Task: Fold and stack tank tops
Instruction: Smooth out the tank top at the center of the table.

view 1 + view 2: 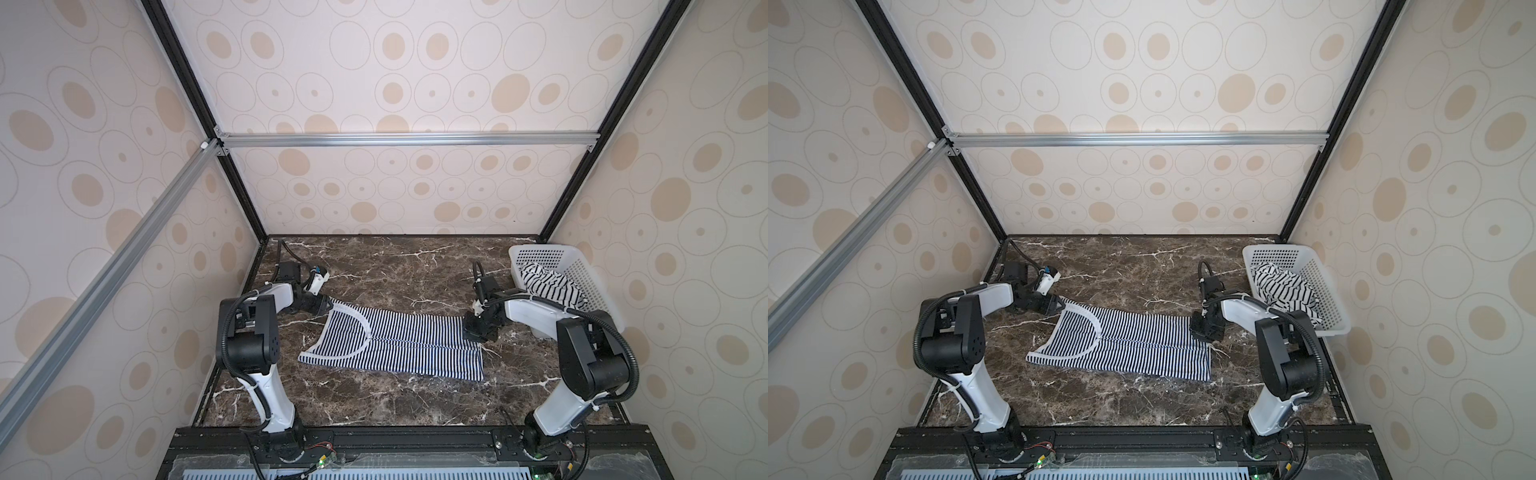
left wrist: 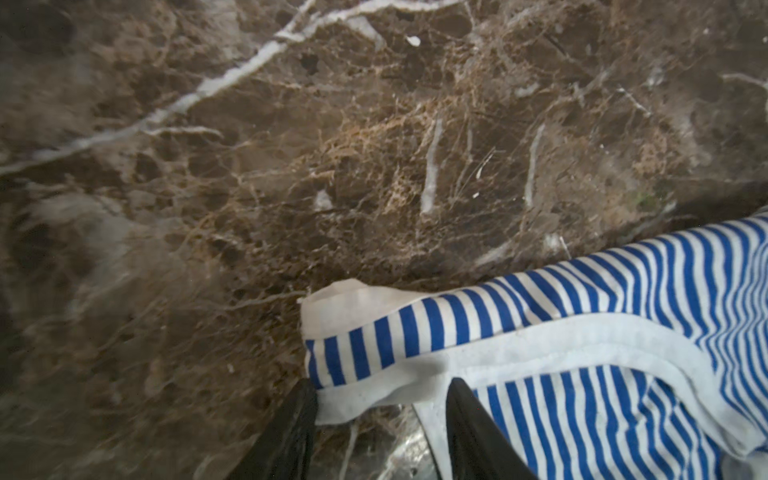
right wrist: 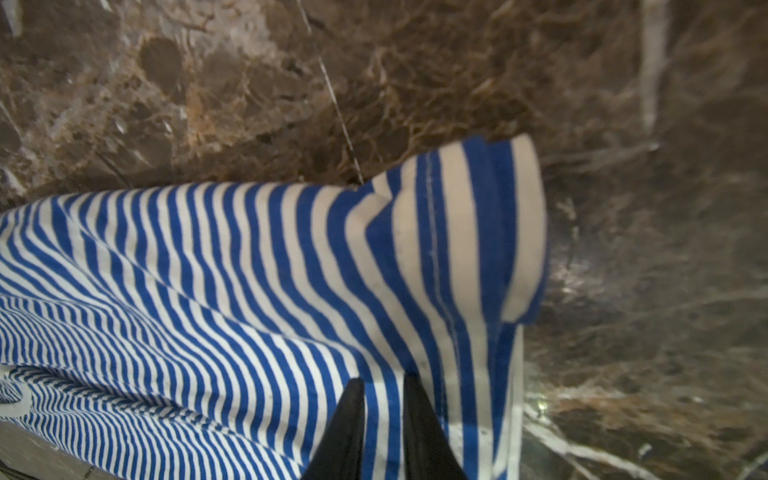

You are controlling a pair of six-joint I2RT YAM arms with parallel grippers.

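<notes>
A tank top (image 1: 415, 345) (image 1: 1142, 343) with fine navy-and-white stripes lies flat across the marble table, straps to the left and hem to the right. My left gripper (image 1: 326, 305) (image 2: 381, 382) is at the far strap, open, with its jaws either side of the white strap trim (image 2: 415, 374). At the far hem corner my right gripper (image 1: 476, 334) (image 3: 383, 379) is slightly open at this tank top (image 3: 208, 270). The other tank top (image 1: 548, 286) (image 1: 1279, 286), white with wider black stripes, lies crumpled in the basket.
A white perforated basket (image 1: 590, 274) (image 1: 1320, 274) stands at the table's back right corner, close behind my right arm. Patterned walls enclose the brown marble table (image 1: 395, 270) on three sides. A black rail runs along the front edge.
</notes>
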